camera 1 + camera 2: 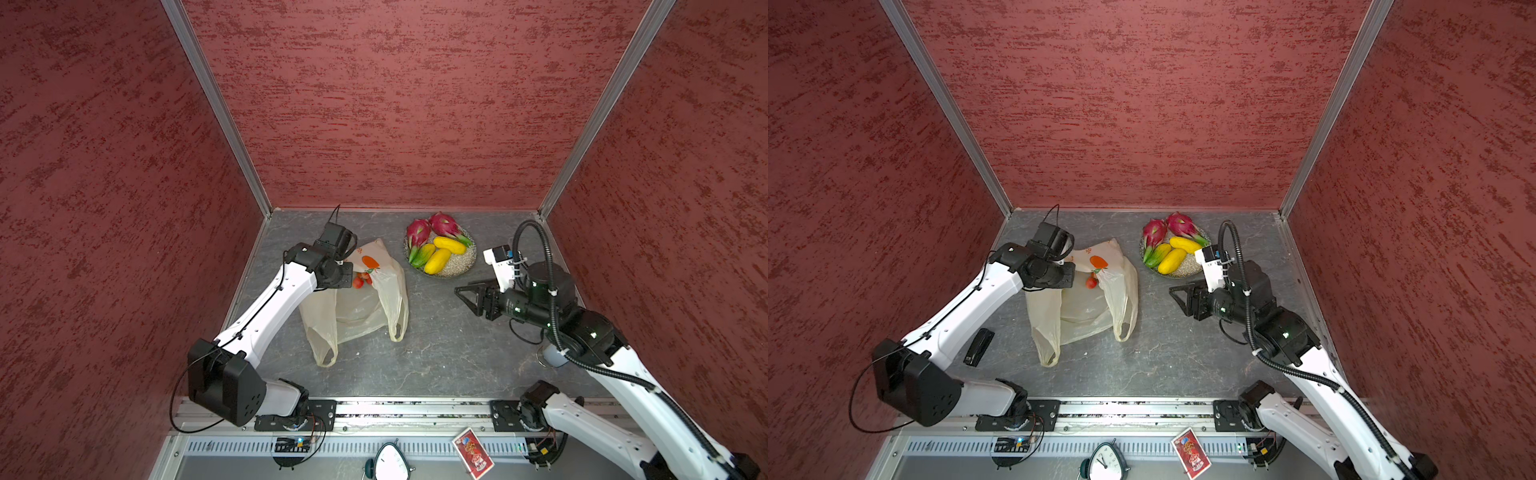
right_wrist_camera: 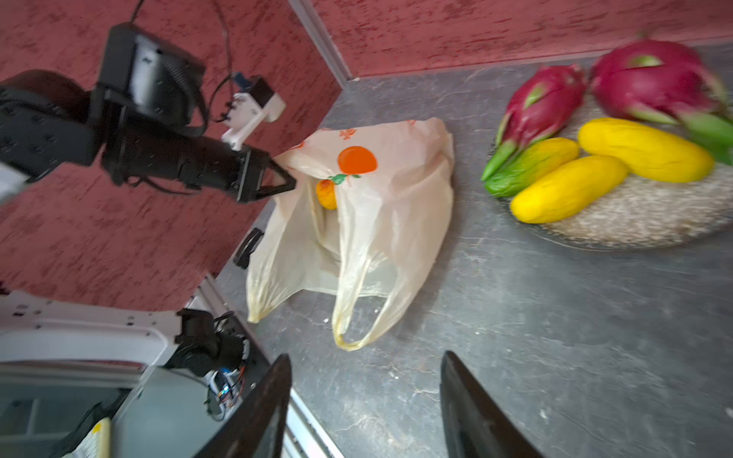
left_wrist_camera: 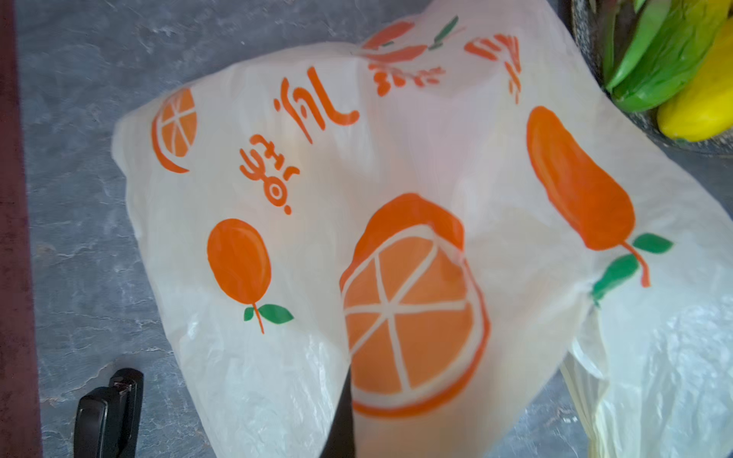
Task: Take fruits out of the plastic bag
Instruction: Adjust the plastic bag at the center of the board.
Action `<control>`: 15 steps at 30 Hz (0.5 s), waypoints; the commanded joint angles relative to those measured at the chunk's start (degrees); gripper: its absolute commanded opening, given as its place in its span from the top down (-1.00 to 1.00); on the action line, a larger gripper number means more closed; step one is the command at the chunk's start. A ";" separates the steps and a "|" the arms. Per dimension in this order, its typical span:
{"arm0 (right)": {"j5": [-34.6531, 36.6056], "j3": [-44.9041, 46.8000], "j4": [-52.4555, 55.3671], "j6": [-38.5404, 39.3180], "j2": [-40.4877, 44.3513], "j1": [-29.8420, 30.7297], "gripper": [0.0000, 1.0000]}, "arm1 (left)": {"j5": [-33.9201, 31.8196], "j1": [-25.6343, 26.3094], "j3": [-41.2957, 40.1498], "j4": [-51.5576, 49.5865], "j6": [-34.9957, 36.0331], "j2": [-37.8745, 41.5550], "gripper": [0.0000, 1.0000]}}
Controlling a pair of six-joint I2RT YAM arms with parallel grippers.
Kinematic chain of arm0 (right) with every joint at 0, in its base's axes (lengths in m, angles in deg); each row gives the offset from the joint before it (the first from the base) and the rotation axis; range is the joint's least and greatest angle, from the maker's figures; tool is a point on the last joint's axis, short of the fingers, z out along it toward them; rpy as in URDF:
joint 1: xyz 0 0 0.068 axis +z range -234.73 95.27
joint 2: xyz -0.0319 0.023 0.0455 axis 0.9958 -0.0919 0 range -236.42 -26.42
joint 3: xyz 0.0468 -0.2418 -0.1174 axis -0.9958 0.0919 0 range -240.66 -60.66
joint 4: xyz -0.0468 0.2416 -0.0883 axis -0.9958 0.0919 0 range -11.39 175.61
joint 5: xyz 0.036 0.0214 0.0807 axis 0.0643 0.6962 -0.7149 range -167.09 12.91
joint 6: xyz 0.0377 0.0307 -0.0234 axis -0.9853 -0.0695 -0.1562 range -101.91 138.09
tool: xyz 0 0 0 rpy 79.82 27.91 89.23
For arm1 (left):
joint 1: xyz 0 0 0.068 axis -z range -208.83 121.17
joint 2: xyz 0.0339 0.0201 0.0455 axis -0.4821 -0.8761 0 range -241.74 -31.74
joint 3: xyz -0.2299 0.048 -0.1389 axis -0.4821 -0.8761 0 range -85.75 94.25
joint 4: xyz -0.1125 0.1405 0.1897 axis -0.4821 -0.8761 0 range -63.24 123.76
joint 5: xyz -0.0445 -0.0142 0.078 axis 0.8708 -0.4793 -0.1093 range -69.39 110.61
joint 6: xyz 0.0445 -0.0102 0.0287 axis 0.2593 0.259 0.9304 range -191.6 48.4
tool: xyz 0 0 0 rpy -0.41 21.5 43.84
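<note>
The plastic bag (image 1: 357, 307) lies just left of the speckled plate (image 1: 461, 266), and the left gripper (image 2: 287, 174) is clamped tight on its raised edge. Red berries (image 1: 360, 281) and an orange (image 2: 326, 194) show inside. Near the plate's front, the right gripper (image 2: 367, 357) hovers empty, its jaws partly apart.

plastic bag (image 1: 361, 311): thin plastic you can see through, crinkly, a bit shiny
table (image 1: 436, 353): grey, looks like stone, flat and not shiny, with thin pale lines
walls (image 1: 395, 104): red, rough and bumpy, not shiny
plate (image 1: 462, 264): speckled, looks grainy and dull
mangoes (image 1: 449, 245): smooth skin, a soft shine
dragon fruits (image 1: 417, 232): smooth pink skin, with green leafy flaps
rail (image 1: 415, 409): bare silver metal, smooth and shiny
arm covers (image 1: 274, 307): smooth white plastic, with dull black parts
</note>
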 commanded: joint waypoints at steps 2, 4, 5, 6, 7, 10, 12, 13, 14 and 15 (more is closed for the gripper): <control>0.98 2.04 -9.00 -4.83 -5.63 10.80 -0.12 | 9.51 -1.50 2.84 -4.14 4.00 -1.54 1.00; 5.14 2.07 -12.96 -6.09 -9.71 17.53 -0.12 | 10.54 -1.94 3.50 -4.46 3.85 -1.96 1.00; 6.37 1.67 -15.01 -6.46 -12.51 20.35 -0.12 | 11.11 -2.13 3.95 -4.69 3.66 -2.12 1.00; 7.45 0.94 -16.31 -6.59 -15.12 22.31 -0.12 | 11.77 -2.41 4.43 -4.80 3.47 -2.15 1.00; 8.78 -0.08 -17.40 -6.61 -18.28 24.31 -0.12 | 12.37 -2.67 5.21 -5.18 3.25 -2.27 1.00; 10.74 -2.22 -21.32 -7.76 -25.46 26.43 -0.12 | 13.44 -3.36 7.83 -6.76 3.28 -2.43 1.00; 12.16 -3.99 -23.13 -9.34 -28.79 26.43 -0.12 | 13.81 -3.72 9.64 -8.28 3.55 -2.63 1.00; 12.68 -5.02 -23.79 -9.68 -30.43 26.43 -0.11 | 13.80 -3.89 10.40 -8.96 3.72 -2.71 1.00; 12.83 -6.13 -24.53 -9.87 -32.02 26.43 -0.10 | 13.87 -4.13 11.02 -9.59 3.84 -2.71 1.00; 12.75 -6.98 -25.18 -10.08 -33.41 26.46 -0.10 | 14.19 -4.39 11.33 -9.88 3.95 -2.72 1.00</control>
